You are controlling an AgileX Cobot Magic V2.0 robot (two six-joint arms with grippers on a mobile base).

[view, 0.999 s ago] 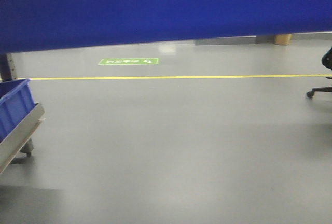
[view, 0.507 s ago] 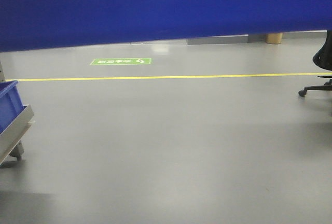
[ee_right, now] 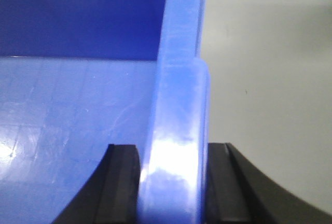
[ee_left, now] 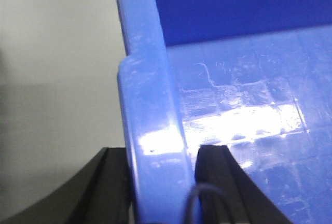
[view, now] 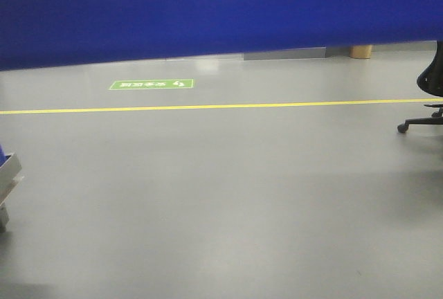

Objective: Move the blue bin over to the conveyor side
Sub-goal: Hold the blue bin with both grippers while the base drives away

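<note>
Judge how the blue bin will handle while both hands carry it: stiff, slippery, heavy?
Likely stiff: the blue bin wall looks straight where the left hand and right hand pinch it. Glossy highlights suggest slippery plastic. Its visible bottom is bare, so probably light.

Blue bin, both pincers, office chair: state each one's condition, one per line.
Blue bin: held above the floor, clamped at two opposite walls.
Left pincer: shut on the bin's wall.
Right pincer: shut on the opposite wall.
Office chair: upright, partly out of frame.
</note>
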